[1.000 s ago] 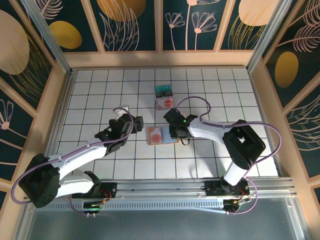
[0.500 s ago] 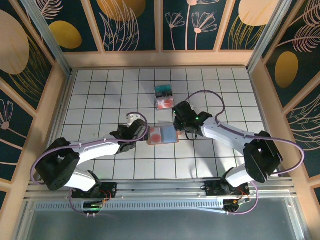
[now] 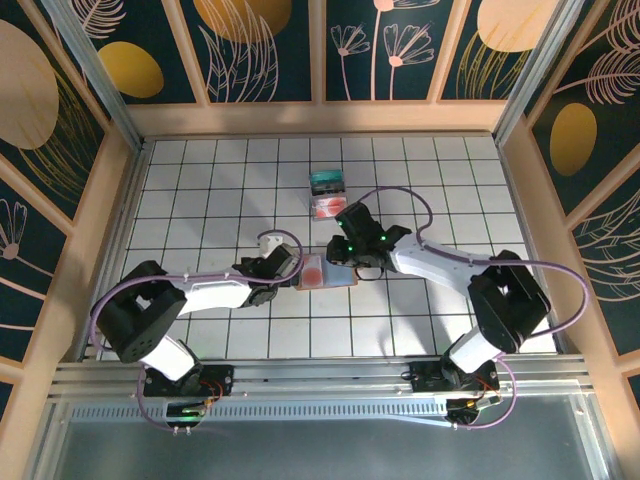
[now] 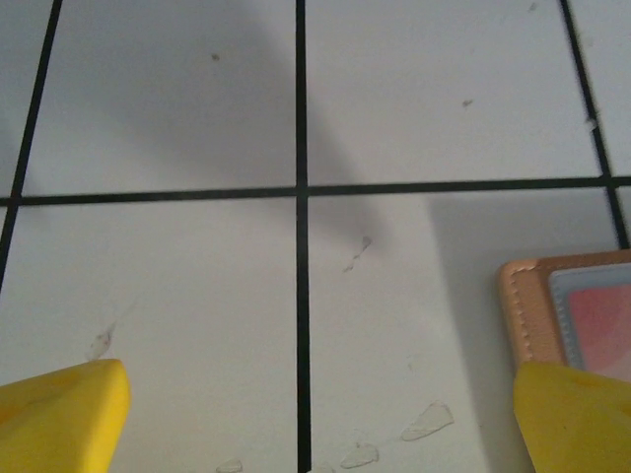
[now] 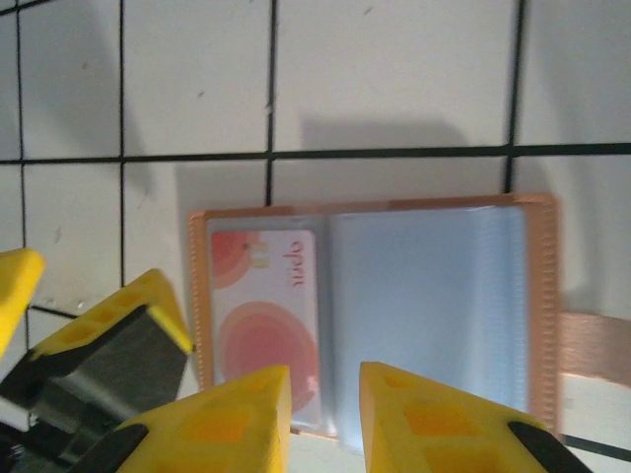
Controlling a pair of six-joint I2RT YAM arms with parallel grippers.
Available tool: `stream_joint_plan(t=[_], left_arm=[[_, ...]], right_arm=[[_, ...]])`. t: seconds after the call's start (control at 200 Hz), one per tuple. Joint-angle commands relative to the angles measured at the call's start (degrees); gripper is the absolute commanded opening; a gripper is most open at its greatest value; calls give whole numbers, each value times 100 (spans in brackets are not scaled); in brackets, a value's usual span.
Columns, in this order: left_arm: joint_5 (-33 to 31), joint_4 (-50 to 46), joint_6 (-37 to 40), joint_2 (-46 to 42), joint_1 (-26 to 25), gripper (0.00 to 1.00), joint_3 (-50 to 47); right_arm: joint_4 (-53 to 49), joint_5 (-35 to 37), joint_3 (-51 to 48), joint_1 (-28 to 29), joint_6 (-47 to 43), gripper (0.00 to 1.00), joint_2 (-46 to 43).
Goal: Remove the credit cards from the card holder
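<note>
The tan card holder (image 3: 343, 283) lies open and flat on the white grid, its blue-grey sleeves up. A pale pink credit card with red circles (image 5: 264, 315) sits in its left pocket, and the right sleeve (image 5: 434, 296) looks bare. Two more credit cards lie farther back, one teal (image 3: 327, 182) and one pink-red (image 3: 328, 207). My right gripper (image 5: 325, 419) hovers over the holder's middle fold, fingers a little apart with nothing between them. My left gripper (image 4: 315, 424) is wide open at the holder's left edge (image 4: 523, 305), with one fingertip (image 4: 577, 414) over that edge.
Wooden walls ring the grid floor (image 3: 200, 180). Cables loop over both arms near the holder. The left gripper's fingers (image 5: 118, 340) show beside the holder in the right wrist view. Small scuff marks (image 4: 424, 422) dot the tile under the left gripper.
The left arm has reached rightward until its gripper meets the holder's left edge. The right gripper lifted off the holder's right side and now sits over its middle. The holder stays open.
</note>
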Motion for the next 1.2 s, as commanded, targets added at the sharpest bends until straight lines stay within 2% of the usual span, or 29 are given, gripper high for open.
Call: stream_joint_plan(t=[0.0,0.51,0.736,1.196], left_arm=[[42,161,-238,109,-20,99,-82],[127,188,-325,274,-20,99,-188],[121,122,-356,286,-19,99,-188],[108,43,-360,317,-19,99,-135]], right_arm=[[379,-456,160,86,159,25,243],[474,-728,380,179,229,25,973],[386,-672,425,188,192,29,1108],[177,-596,542,228,114,29,1425]])
